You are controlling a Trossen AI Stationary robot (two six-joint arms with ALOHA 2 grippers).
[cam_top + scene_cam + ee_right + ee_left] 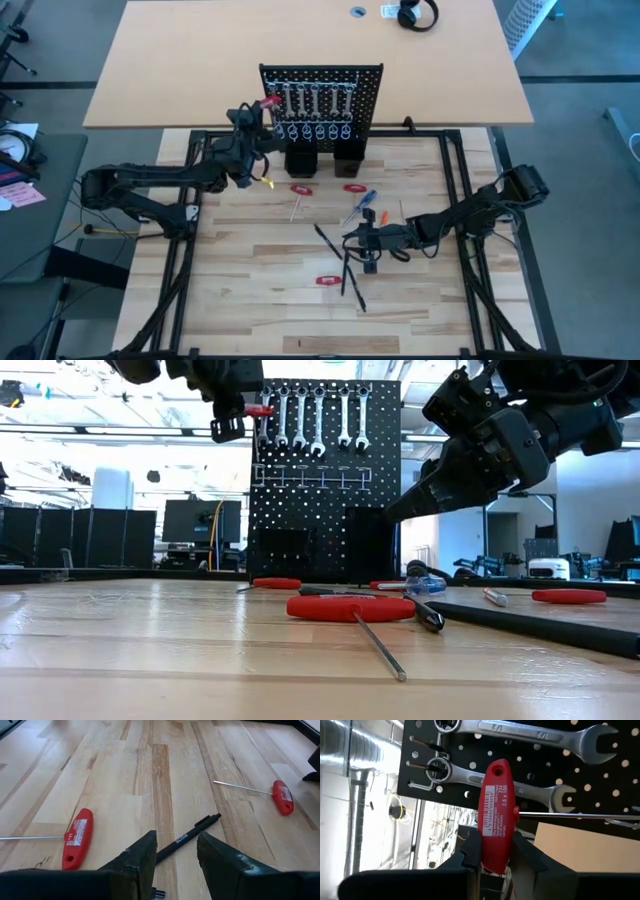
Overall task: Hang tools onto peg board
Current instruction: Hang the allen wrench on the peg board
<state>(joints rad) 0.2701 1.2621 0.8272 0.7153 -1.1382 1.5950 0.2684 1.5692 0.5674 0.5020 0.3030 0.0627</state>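
Beyond the wooden table [250, 250], the peg board [365, 85] was approached by the left gripper [496, 862], clamped on a red-handled T-key [494, 815] needing a free hook just ahead, while the right gripper [175, 852] hovered spread over a black stick tool [187, 838].

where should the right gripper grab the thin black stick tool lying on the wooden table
Mid-shaft, from straight above: the thin black stick tool lies flat on the wooden table, so the open right gripper should straddle its sides. Left gripper holds a red-handled key at the black peg board.
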